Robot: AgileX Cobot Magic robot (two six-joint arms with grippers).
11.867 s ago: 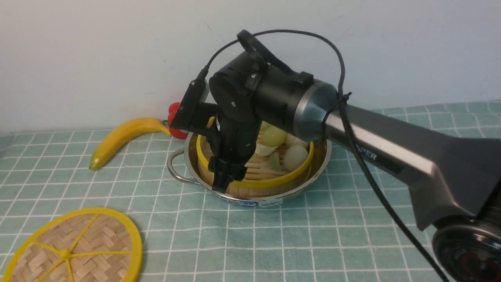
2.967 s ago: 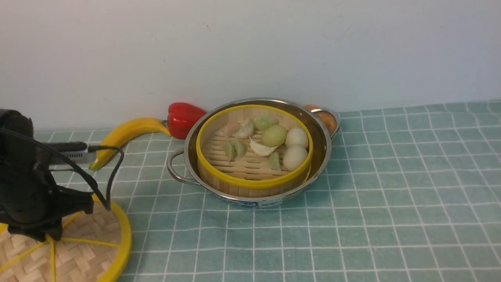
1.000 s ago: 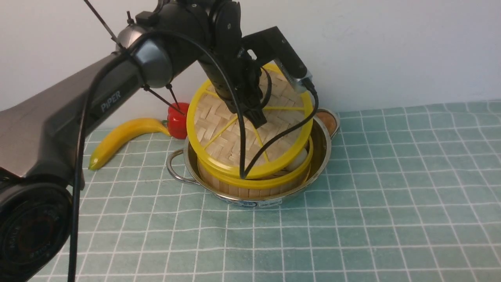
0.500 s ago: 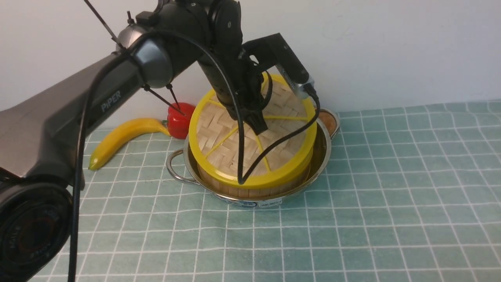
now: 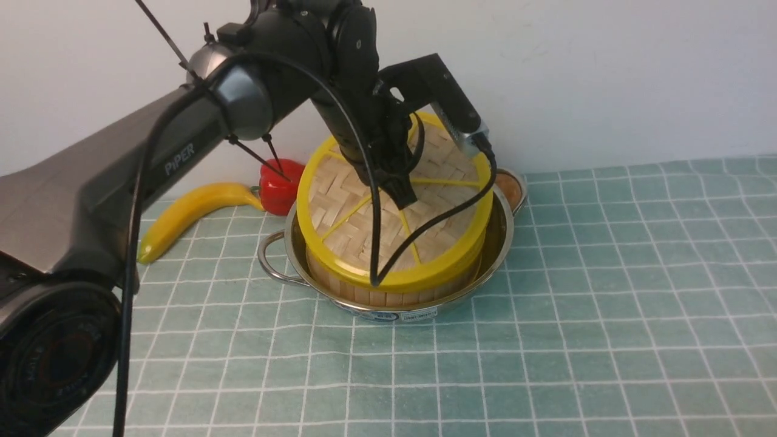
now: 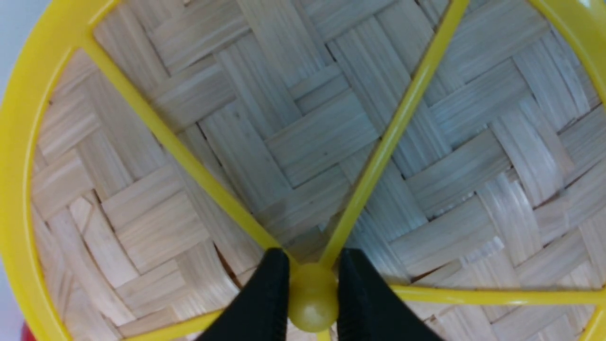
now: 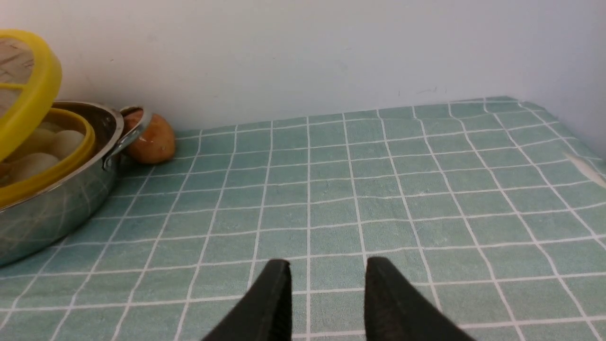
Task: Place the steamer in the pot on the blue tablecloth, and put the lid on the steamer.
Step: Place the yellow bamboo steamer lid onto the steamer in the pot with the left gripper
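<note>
Lid (image 5: 340, 206), yellow-rimmed woven-bamboo disc, hangs tilted over slatted bamboo steamer (image 5: 388, 296) in shiny steel pot (image 5: 501, 243) on teal checked tablecloth (image 5: 546, 334); left gripper (image 6: 312, 265) pinches centre knob (image 6: 312, 305), likely for centring. Right gripper (image 7: 326, 279) parted, empty.

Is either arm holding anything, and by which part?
The left gripper holds the lid by its centre knob between its fingers; the right gripper holds nothing.

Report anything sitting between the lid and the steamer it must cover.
Nothing visible does. The left pincer holds the lid by its centre, tilted over the steamer in the pot; pale round food inside the steamer shows under its raised edge.
</note>
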